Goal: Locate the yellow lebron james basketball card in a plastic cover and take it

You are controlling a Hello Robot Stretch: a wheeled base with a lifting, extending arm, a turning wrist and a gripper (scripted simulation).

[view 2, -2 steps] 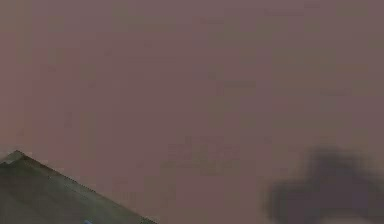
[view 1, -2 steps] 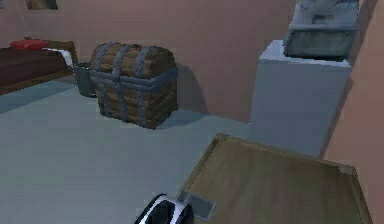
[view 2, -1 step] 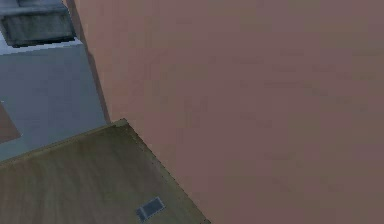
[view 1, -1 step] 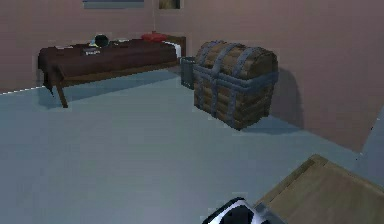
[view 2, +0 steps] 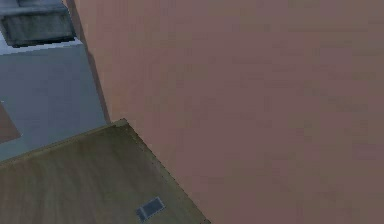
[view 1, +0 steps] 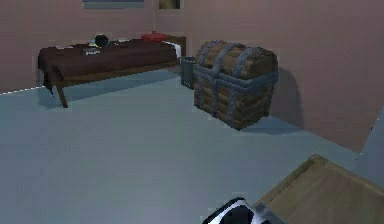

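A small flat grey rectangle [view 2: 150,208] lies on a wooden tabletop [view 2: 70,180] near the arm side view's bottom edge; its colour and print cannot be made out. A corner of a wooden tabletop [view 1: 325,195] sits at the forward view's bottom right. A long dark bed [view 1: 110,58] stands at the back left of the forward view. On it lie a dark round thing [view 1: 101,42], a red flat thing [view 1: 153,37] and a small pale patch [view 1: 92,54].
A brown banded chest [view 1: 235,80] stands by the pink wall [view 1: 310,50], with a small grey bin [view 1: 188,70] to its left. A white and black object [view 1: 232,212] pokes up at the bottom edge. Grey floor [view 1: 130,140] lies wide between. The pink wall [view 2: 250,90] rises right behind the tabletop.
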